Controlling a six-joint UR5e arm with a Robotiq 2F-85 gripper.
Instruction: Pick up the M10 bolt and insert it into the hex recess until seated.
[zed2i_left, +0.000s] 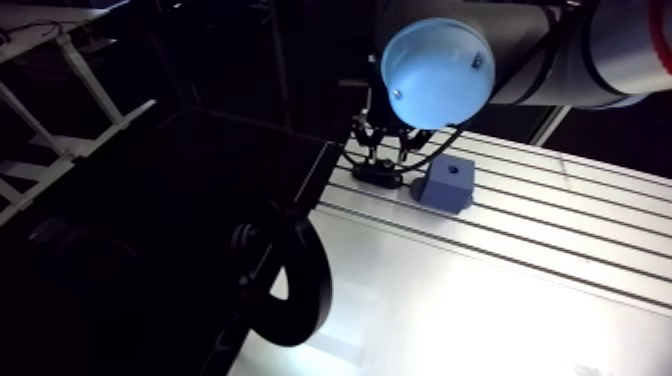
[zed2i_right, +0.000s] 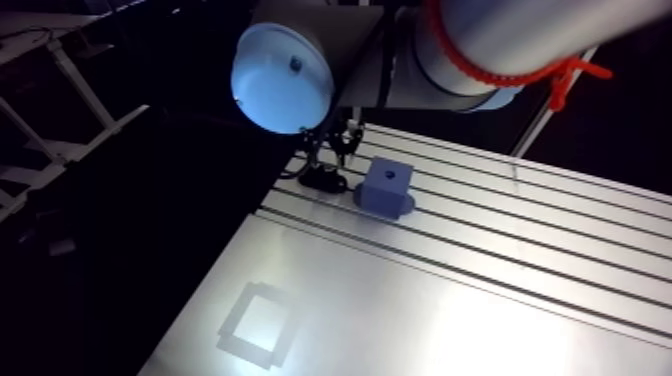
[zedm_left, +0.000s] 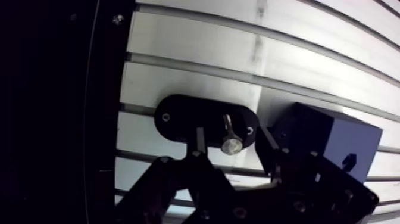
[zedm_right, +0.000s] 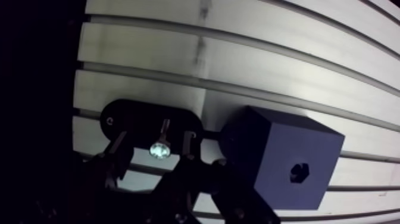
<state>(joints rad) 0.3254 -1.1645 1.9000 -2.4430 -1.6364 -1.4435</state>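
Arm view: slotted aluminium tabletop (zed2i_right: 480, 300), pale and glaring, with a square outline of grey tape near its edge. A blue block (zed2i_right: 385, 190) stands close to that edge, just beside a black oval holder (zed2i_right: 322, 182).

Wrist view: the M10 bolt (zedm_left: 229, 136) stands upright in the holder, head toward the tool (zedm_left: 232, 140). The tool's fingers are spread, one on each side of the bolt, gripping nothing. The hex recess (zedm_right: 299, 173) shows in the block's face, empty.

block (zedm_right: 280, 155) corner hidden behind fingers (zedm_right: 117, 152)
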